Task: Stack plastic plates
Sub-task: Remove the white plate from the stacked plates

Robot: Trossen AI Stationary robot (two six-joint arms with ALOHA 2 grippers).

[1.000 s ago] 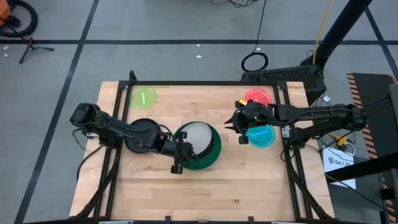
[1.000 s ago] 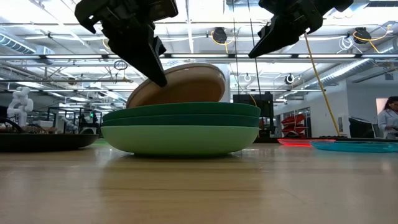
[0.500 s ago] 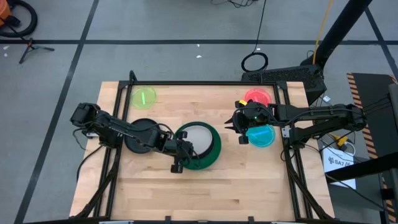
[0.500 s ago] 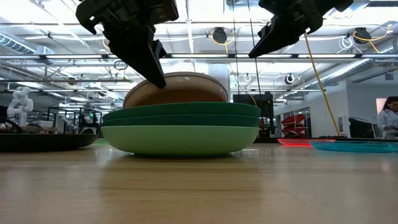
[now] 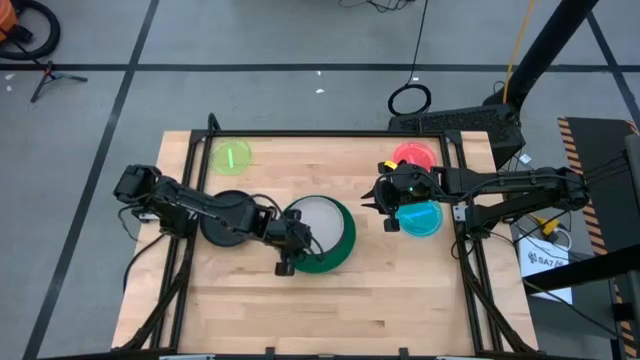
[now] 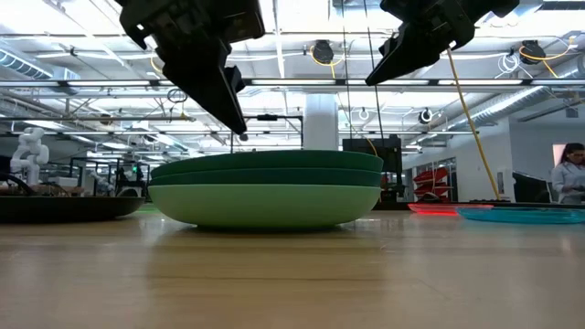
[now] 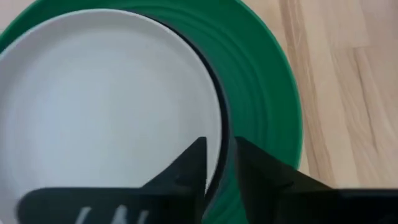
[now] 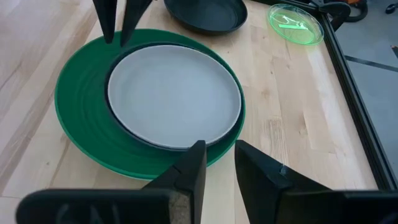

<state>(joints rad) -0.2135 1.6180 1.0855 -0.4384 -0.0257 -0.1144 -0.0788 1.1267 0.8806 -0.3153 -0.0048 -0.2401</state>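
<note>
A white plate (image 8: 174,96) lies in a dark green plate (image 8: 81,112), with a mint one (image 6: 265,206) lowest. At eleven o'clock sits a lime plate (image 5: 231,156); at two, red (image 5: 414,155) and cyan (image 5: 420,218) plates.

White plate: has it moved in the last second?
Yes. A second ago it stood tilted above the rim of the green plate stack in the low view; now the white plate lies flat inside it, below the rim, with the left gripper just above.

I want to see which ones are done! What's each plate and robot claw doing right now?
Round white plastic plate: flat, topping the stack.
Dark grey plate: under it, rim showing.
Two dark green plates: stacked below.
Mint plate: stack's bottom.
Black plate: alone on table.
Translucent lime plate: unstacked.
Red plate: unstacked.
Cyan plate: unstacked.
Left gripper: open, above stack's edge.
Right gripper: open, empty.
</note>
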